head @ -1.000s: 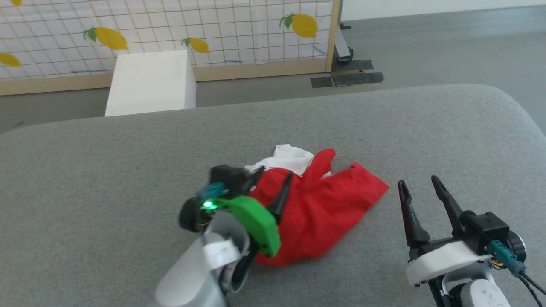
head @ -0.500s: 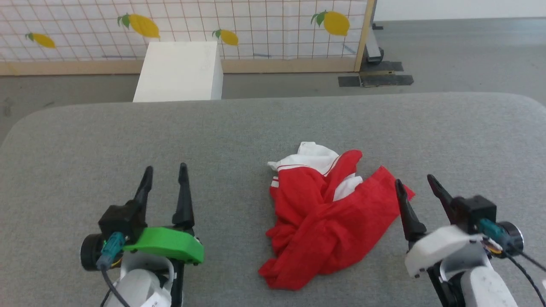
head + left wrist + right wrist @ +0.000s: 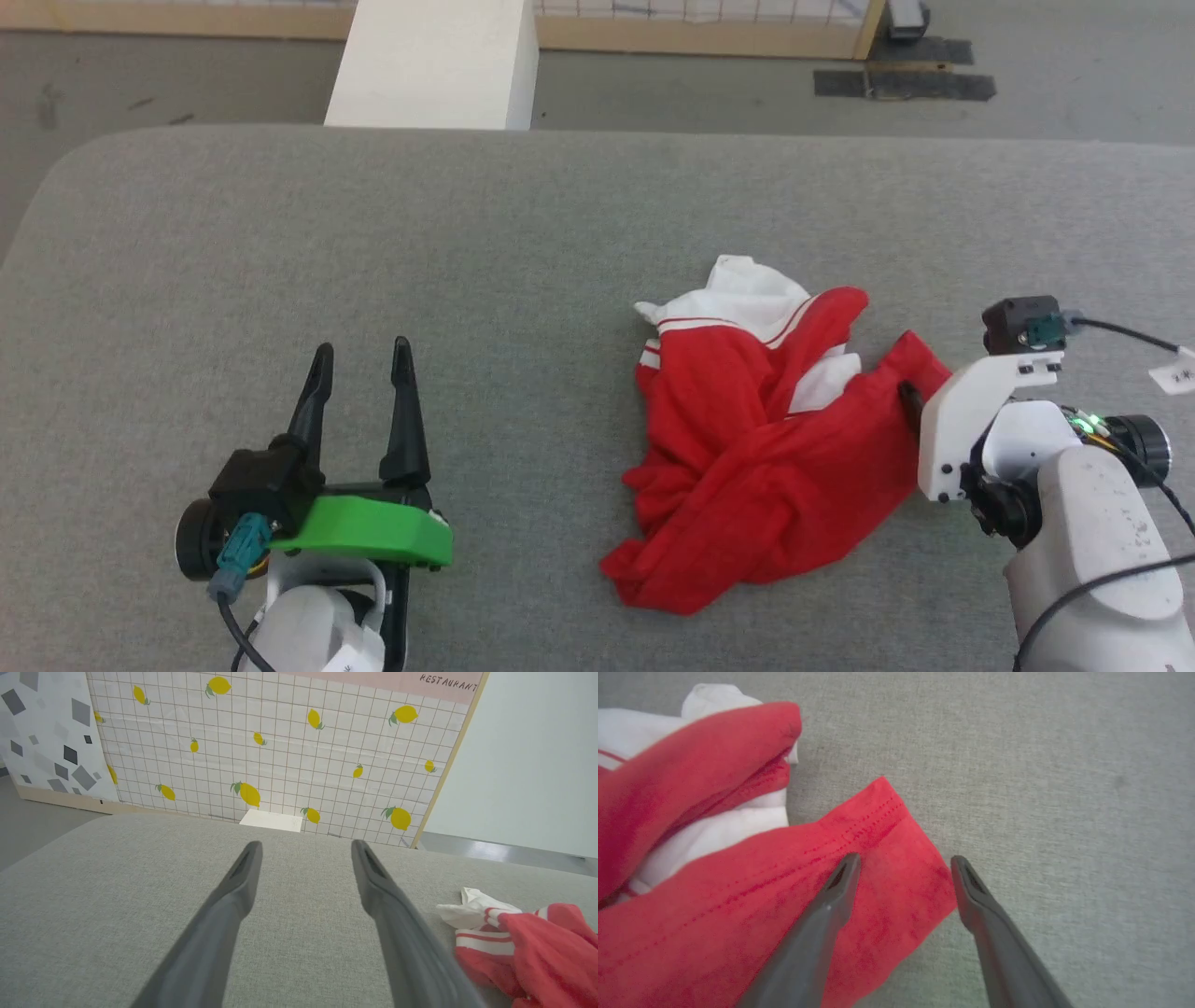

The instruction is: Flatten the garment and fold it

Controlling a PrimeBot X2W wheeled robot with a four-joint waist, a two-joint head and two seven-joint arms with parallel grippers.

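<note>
Word "RESTAURANT" [image 3: 444, 681]: dark hand-drawn capitals on pink band [image 3: 373, 677], along top edge of lemon-print panel [image 3: 280, 756]. White cable tag [image 3: 1178, 375]: marks too small to read.

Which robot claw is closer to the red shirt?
The right. The right gripper hangs open over a stitched red corner of the garment, one finger above the cloth. The left gripper is open too, well apart on the garment's left, over the grey cushion.

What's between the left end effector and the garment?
Only bare grey fabric surface; the head view shows the left end effector well apart from the garment.
</note>
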